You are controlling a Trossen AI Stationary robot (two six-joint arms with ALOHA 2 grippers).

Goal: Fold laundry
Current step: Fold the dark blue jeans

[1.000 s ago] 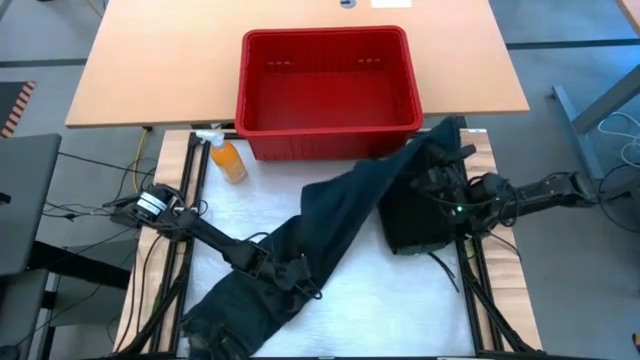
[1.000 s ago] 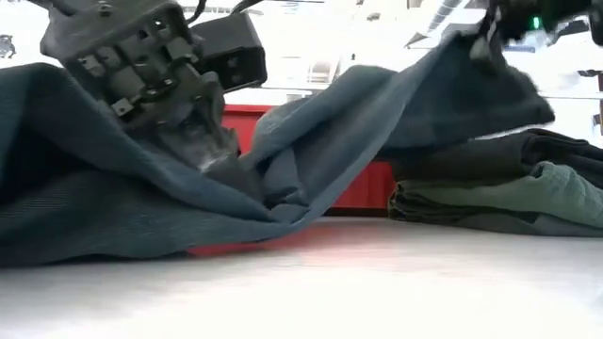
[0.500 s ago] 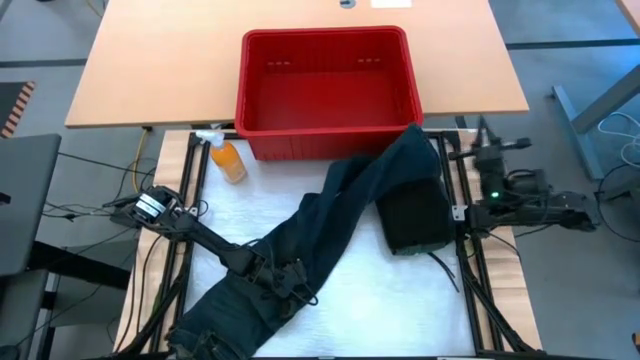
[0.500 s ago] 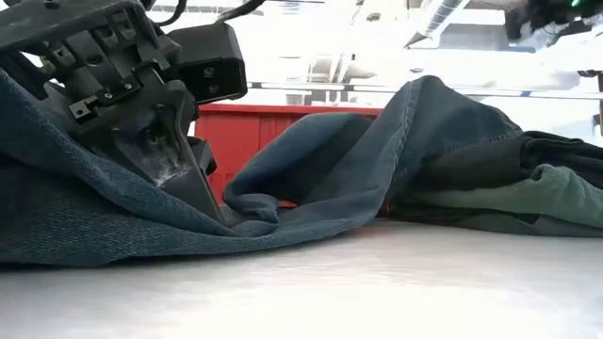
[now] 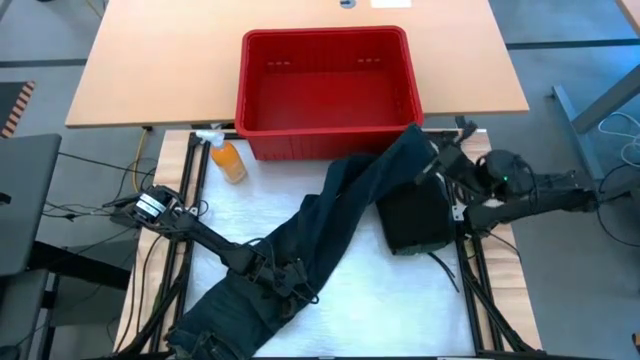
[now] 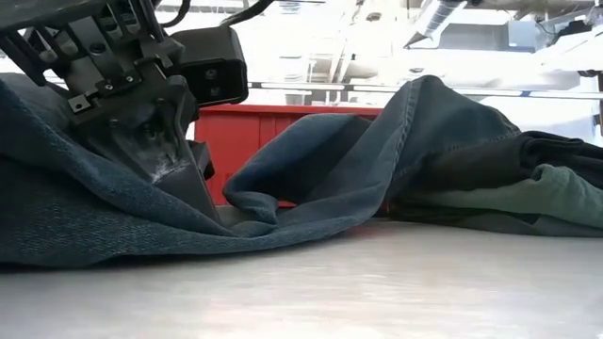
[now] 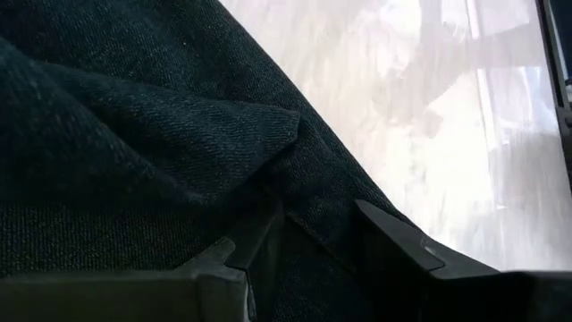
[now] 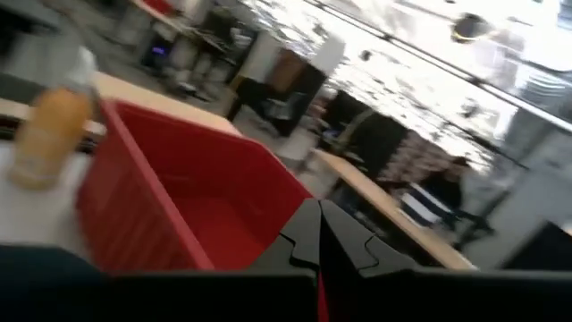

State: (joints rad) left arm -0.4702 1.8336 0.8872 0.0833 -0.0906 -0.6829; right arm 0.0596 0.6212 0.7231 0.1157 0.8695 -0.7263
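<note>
High view: we see the dark denim garment (image 5: 320, 235) stretched diagonally across the white table (image 5: 370, 300), from the near left corner up to the red basket (image 5: 325, 80), draped partly over a folded dark pile (image 5: 415, 220). The left gripper (image 5: 285, 278) is clamped on the denim. The right gripper (image 5: 440, 160) hovers empty.

Right wrist view: we see its fingers (image 8: 313, 234) pressed together.

A long dark blue denim garment (image 5: 320, 235) is lying stretched diagonally across the white table, one end rumpled at the near left, the other draping over a folded stack. That stack (image 5: 415, 218) of black and green garments is sitting at the right.
</note>
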